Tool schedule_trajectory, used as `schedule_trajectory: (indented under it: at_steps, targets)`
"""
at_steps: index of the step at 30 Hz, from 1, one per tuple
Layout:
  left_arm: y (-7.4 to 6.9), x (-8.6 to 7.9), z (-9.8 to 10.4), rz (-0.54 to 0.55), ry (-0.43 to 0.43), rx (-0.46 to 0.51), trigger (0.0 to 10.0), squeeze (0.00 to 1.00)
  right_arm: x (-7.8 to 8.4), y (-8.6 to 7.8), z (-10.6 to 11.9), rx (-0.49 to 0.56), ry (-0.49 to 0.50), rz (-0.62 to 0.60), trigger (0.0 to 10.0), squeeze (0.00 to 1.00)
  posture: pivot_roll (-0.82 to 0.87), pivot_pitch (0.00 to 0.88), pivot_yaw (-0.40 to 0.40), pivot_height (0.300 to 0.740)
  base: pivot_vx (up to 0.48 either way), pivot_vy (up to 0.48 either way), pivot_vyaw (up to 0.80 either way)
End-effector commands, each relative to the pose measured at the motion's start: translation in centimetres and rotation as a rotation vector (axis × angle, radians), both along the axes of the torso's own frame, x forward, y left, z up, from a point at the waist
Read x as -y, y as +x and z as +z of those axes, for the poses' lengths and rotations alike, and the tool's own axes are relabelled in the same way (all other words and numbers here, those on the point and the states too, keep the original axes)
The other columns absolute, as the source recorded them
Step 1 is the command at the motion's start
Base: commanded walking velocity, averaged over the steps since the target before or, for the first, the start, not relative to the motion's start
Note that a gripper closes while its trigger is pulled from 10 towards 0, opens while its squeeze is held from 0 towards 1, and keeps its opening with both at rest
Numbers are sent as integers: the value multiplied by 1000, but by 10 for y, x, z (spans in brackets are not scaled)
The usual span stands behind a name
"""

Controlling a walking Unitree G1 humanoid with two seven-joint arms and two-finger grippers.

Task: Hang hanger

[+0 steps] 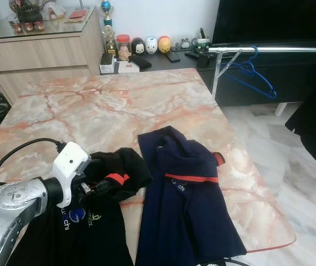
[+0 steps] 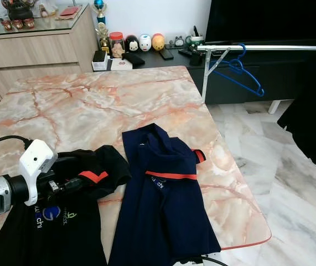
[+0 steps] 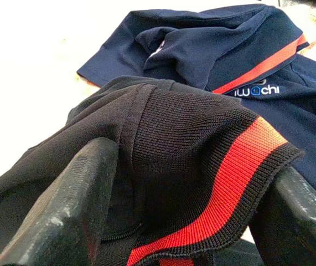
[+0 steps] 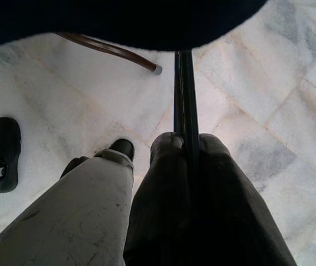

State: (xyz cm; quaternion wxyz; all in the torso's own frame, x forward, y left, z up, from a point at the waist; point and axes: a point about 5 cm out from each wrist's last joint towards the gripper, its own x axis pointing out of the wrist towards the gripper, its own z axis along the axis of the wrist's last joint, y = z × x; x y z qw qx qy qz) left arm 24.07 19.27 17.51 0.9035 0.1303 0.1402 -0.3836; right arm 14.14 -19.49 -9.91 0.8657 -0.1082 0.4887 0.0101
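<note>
A black polo shirt (image 1: 116, 177) with a red-striped collar (image 3: 229, 183) lies on the marble table (image 1: 108, 105), beside a navy polo shirt (image 1: 185, 194). My left gripper (image 1: 99, 185) is at the black shirt's collar, open, with its fingers (image 3: 63, 210) on either side of the fabric. Below the table's edge my right gripper (image 4: 188, 141) is shut on a thin black hanger bar (image 4: 183, 94) that points toward the floor. A blue hanger (image 1: 252, 72) hangs on the silver clothes rail (image 1: 279, 49) at the back right.
A black garment (image 1: 315, 127) hangs at the far right over the marble floor (image 1: 290, 166). A wooden cabinet (image 1: 41, 52) and a low dark shelf with figurines (image 1: 146, 45) stand behind the table. A curved brown leg (image 4: 113, 52) shows under the table.
</note>
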Motion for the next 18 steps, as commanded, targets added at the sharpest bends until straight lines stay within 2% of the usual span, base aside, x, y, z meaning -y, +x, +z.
schedule_trajectory:
  at_steps: [1,18]
  targets:
    - [0,1,4,-10,3,17,10000,0,0,0,0,-4,-3,-4,10000,0,117,0,15,740,0,0,0]
    - [1,6,5,-22,-30,17,10000,0,0,-1,0,-4,-4,-7,10000,0,99,0,22,740,0,0,0]
